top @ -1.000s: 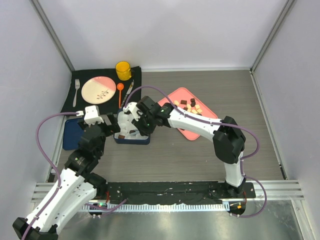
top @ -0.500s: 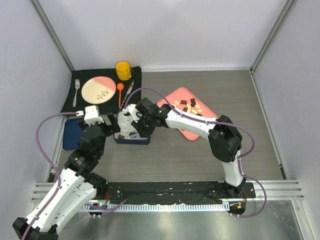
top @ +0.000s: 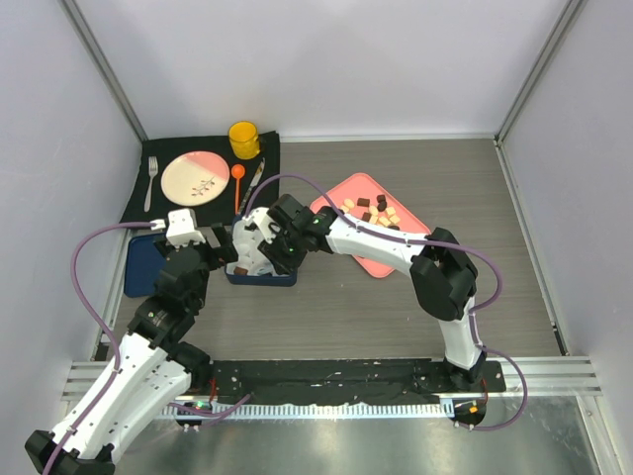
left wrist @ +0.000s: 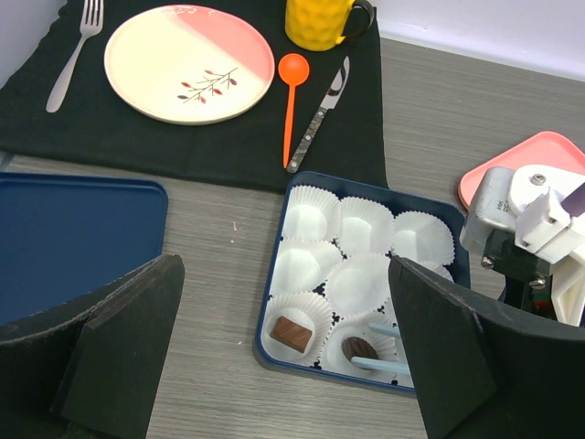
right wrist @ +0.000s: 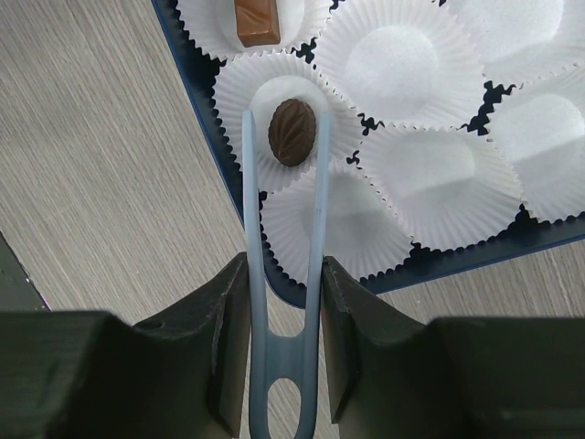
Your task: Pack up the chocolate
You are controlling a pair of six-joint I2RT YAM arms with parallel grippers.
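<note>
Chocolate pieces [top: 379, 210], dark brown and cream, lie mostly in a loose cluster on a pink tray [top: 356, 186] towards the right of the table [top: 475, 198]. Two are already packed in a navy box [top: 262, 281] lined with white paper cups [left wrist: 361, 283]. These are an oval dark piece [right wrist: 292, 132] and a rectangular brown piece [right wrist: 255, 20], in neighbouring cups in the row nearest the arms.

My right end effector [right wrist: 284, 279] is clamped on the arms of pale blue tweezers [right wrist: 317, 219]. The two tips stand apart on either side of the oval piece, which sits on the floor of its cup. A gap shows at one tip, but I cannot tell from this angle whether the other tip touches the chocolate.

My left end effector [left wrist: 283, 357] hangs by the left side of the box with its fingers wide apart, holding nothing.

I judge the step in hand to be letting go of the oval piece. To do it well, I would keep the tips spread and lift straight up, so neither tip drags the chocolate or catches the thin pleated paper, which looks light enough to come up with the tool. Only once above the cup rims would I swing towards the tray for the next piece.
</note>
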